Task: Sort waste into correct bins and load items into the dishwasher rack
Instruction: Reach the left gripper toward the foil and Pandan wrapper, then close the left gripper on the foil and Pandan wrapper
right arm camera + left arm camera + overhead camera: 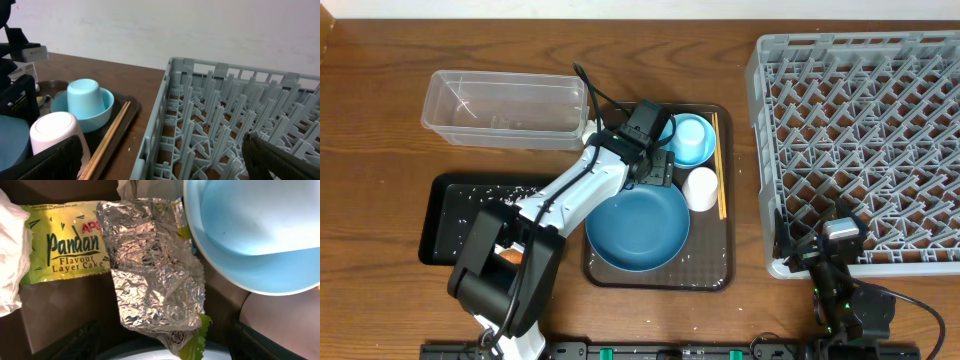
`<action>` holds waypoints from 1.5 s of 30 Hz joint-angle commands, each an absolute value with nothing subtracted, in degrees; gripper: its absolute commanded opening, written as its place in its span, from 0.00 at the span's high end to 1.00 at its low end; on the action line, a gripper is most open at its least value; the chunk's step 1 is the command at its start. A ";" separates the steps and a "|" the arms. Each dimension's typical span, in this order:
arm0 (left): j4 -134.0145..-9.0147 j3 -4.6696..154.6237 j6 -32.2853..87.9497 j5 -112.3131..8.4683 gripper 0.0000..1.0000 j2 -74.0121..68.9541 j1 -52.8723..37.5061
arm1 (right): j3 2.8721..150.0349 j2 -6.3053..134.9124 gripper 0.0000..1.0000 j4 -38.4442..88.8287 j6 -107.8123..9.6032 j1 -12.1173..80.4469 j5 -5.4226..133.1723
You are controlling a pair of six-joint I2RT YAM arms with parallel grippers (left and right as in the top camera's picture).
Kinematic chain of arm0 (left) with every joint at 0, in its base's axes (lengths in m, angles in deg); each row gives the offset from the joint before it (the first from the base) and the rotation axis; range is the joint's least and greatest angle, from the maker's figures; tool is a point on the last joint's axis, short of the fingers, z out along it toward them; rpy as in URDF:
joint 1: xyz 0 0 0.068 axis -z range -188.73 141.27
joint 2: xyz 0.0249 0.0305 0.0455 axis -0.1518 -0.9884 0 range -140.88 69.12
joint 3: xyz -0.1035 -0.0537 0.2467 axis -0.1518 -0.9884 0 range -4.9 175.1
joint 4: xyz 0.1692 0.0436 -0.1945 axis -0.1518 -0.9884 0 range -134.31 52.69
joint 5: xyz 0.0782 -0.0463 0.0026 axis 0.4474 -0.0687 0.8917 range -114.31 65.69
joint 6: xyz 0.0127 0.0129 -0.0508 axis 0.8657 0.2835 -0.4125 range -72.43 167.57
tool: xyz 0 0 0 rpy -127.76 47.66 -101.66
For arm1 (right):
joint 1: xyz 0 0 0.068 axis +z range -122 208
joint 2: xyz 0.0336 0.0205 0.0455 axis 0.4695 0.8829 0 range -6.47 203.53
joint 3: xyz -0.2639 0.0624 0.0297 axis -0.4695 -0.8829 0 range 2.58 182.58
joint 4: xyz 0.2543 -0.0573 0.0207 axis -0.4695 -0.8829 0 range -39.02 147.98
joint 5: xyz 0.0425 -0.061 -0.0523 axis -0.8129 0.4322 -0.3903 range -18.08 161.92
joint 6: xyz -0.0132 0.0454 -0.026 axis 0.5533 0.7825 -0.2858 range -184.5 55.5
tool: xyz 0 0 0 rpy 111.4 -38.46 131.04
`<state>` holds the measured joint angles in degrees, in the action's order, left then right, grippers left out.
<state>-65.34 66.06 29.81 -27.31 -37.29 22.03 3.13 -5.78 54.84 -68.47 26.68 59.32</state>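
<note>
The crumpled yellow-and-silver foil wrapper [150,265] lies on the brown tray beside white tissue [10,255] and the light blue bowl [250,240]. My left gripper [167,342] hangs open just above it, one dark finger on each side, neither touching the foil. In the overhead view that arm reaches over the tray's far left corner, above the blue plate [638,228]. The light blue cup [692,135] sits upside down in the bowl. The white cup [701,188] and chopsticks [718,165] lie beside them. My right gripper [165,165] is open and empty at the near left corner of the dishwasher rack [860,140].
A clear tub [505,108] stands at the back left. A black tray [445,225] with scattered rice lies in front of it, and an orange carrot [510,255] shows by the left arm's base. The brown serving tray [720,270] sits between the bins and the rack.
</note>
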 commanded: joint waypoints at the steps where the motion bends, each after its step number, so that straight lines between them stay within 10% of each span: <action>1: -65.51 65.78 30.40 -26.11 0.23 -38.39 21.83 | 2.89 -6.06 0.01 54.82 -67.77 26.15 59.45; 14: -65.08 65.78 30.38 -24.67 0.50 -38.39 21.83 | 2.89 -6.06 0.01 54.82 -67.77 26.15 59.45; 24: -63.94 66.37 29.29 -25.34 0.94 -36.51 21.86 | 2.89 -6.06 0.01 54.82 -67.77 26.15 59.45; 40: -67.96 66.37 29.29 -25.32 0.94 -22.76 21.83 | 2.89 -6.06 0.01 54.82 -67.77 26.15 59.45; 45: -70.41 66.13 29.29 -25.34 0.31 -23.68 21.83 | 2.89 -6.06 0.01 54.82 -67.77 26.15 59.45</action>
